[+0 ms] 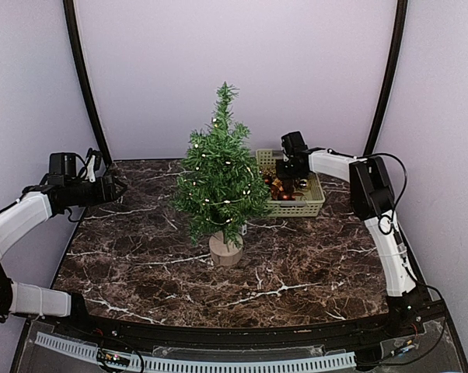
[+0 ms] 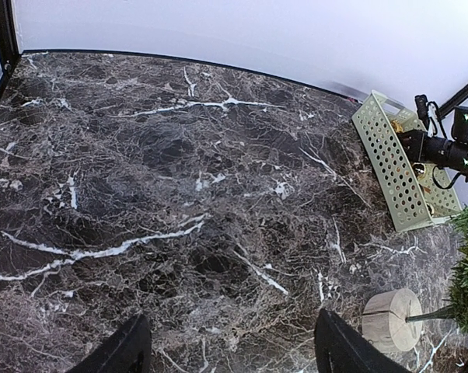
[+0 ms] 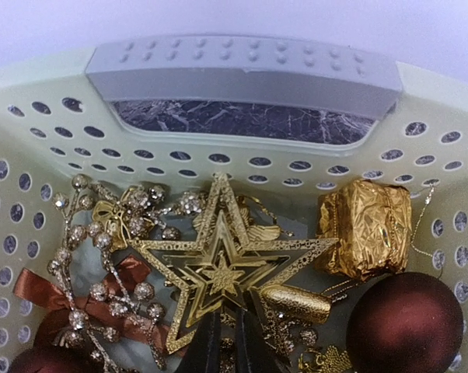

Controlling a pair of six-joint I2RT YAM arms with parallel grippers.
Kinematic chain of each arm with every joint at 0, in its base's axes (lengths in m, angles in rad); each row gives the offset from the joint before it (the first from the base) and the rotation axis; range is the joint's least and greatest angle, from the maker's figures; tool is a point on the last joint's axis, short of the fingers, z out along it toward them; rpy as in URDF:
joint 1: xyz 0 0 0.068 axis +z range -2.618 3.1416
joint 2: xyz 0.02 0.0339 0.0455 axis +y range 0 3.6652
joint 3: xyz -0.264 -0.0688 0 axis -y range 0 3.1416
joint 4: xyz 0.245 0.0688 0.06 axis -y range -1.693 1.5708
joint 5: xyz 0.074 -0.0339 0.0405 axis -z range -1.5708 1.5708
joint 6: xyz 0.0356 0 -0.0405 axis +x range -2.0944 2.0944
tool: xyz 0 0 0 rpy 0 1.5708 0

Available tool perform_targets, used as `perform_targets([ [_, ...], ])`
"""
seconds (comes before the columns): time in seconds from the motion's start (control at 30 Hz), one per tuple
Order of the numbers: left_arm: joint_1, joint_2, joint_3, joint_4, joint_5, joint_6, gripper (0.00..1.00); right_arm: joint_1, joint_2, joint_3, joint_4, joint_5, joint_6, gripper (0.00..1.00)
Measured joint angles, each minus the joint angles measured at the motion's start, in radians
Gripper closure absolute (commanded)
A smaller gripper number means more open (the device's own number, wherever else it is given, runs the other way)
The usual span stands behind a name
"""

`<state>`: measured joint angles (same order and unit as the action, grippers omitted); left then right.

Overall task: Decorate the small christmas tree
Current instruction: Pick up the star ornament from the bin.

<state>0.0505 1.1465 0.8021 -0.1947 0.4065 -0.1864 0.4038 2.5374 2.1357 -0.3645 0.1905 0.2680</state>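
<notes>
In the basket at the table's far edge, the right gripper pinches the gold star by its lower edge, probably to top the small christmas tree. The left gripper hangs spread and empty.

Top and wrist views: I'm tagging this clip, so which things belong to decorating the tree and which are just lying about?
Job in hand: small christmas tree; basket; gold star, gripped by the right gripper; gold gift box; dark red bauble; red bow.
Not in use: marble table; left gripper, open and empty.
</notes>
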Motion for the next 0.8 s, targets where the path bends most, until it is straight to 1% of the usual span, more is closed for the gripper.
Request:
perform_targets([
  [0.3, 0.0, 0.0, 0.0, 0.0, 0.0, 0.0, 0.25, -0.002, -0.013, -0.014, 0.04, -0.049, 0.013, 1.0],
  [0.33, 0.0, 0.0, 0.0, 0.0, 0.0, 0.0, 0.25, -0.003, -0.022, -0.019, 0.043, -0.056, 0.014, 0.98],
  [0.4, 0.0, 0.0, 0.0, 0.0, -0.001, 0.0, 0.25, -0.005, -0.037, -0.023, 0.042, -0.063, 0.016, 0.87],
  [0.43, 0.0, 0.0, 0.0, 0.0, -0.002, 0.0, 0.25, -0.006, -0.046, -0.023, 0.042, -0.068, 0.014, 0.83],
  [0.53, 0.0, 0.0, 0.0, 0.0, -0.003, 0.0, 0.25, -0.01, -0.073, -0.021, 0.027, -0.081, 0.026, 0.75],
  [0.67, 0.0, 0.0, 0.0, 0.0, -0.003, 0.0, 0.25, -0.019, -0.088, -0.014, 0.0, -0.082, 0.039, 0.69],
  [0.8, 0.0, 0.0, 0.0, 0.0, -0.003, 0.0, 0.25, -0.031, -0.088, -0.013, -0.043, -0.093, 0.048, 0.67],
])
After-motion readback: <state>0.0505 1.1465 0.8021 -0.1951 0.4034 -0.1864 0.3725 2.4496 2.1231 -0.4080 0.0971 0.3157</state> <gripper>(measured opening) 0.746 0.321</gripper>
